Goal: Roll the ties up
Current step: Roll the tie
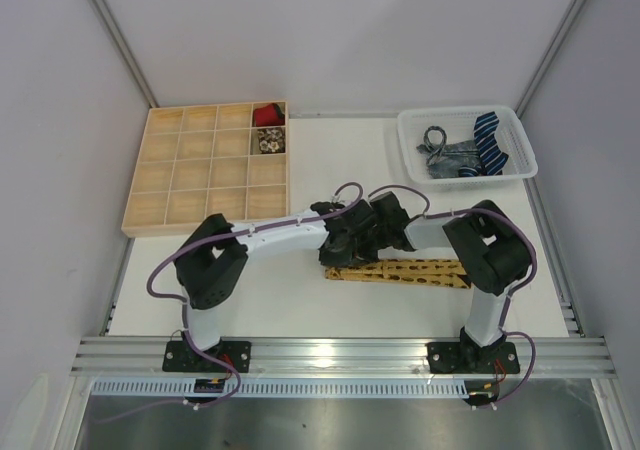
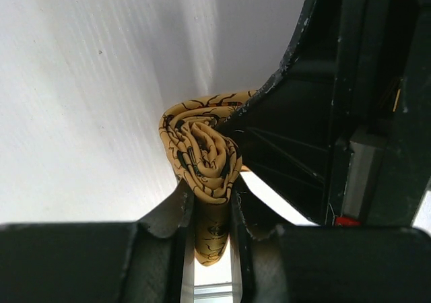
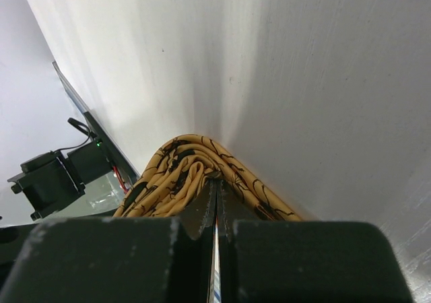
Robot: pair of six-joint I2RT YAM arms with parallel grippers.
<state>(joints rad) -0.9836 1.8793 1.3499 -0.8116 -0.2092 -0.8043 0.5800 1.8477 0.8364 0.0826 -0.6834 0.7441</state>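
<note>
White table (image 1: 280,305); left pincer (image 2: 210,212) clamped on mustard tie (image 2: 202,155) roll; right pincer (image 3: 217,205) pinching same tie

1. I see the left gripper (image 2: 210,205) low in the frame, its fingers (image 2: 176,212) closed on the tie (image 2: 202,151).
2. The tie is mustard-yellow with dark markings, and a flat strip of it runs down between the fingers.
3. Just above the fingertips the tie is wound into a loose coil with several layers showing.
4. The right arm (image 2: 323,114), black, fills the right side, and its toothed edge touches the coil.
5. The table (image 2: 87,101) behind is white.
</note>
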